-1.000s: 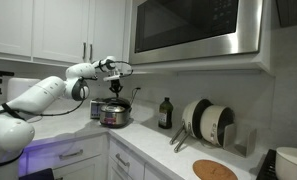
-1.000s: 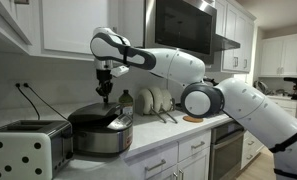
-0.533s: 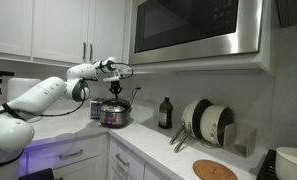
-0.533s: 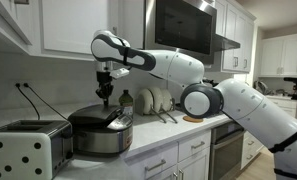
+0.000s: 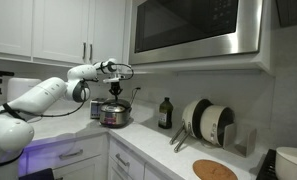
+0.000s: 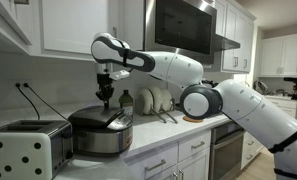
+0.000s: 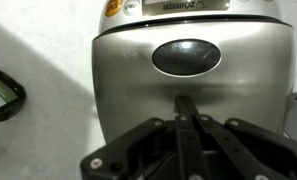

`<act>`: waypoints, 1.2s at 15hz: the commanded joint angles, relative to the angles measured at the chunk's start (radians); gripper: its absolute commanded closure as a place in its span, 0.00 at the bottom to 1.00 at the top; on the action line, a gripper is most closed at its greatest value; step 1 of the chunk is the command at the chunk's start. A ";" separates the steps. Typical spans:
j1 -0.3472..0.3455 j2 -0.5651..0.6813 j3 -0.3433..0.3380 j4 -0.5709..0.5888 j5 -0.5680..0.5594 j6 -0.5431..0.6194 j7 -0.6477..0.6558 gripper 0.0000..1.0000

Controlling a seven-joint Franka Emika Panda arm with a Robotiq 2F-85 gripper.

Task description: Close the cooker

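The cooker (image 6: 100, 131) stands on the white counter, a round steel pot with a dark rim. It also shows in an exterior view (image 5: 114, 114). Its lid lies down; in the wrist view the steel lid top (image 7: 193, 75) with a dark oval window fills the frame. My gripper (image 6: 104, 94) presses on the lid, fingers pointing down, and also shows in an exterior view (image 5: 115, 88). In the wrist view the fingertips (image 7: 186, 101) are pressed together with nothing between them, on the lid behind the oval window.
A boxy silver toaster-like appliance (image 6: 23, 150) stands beside the cooker. A dark bottle (image 5: 165, 113), a rack of pans (image 5: 208, 122) and a round wooden board (image 5: 215, 170) sit further along the counter. A microwave (image 5: 198, 30) and cabinets hang overhead.
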 commanded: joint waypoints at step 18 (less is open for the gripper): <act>0.026 0.054 -0.048 -0.004 -0.041 0.041 0.148 1.00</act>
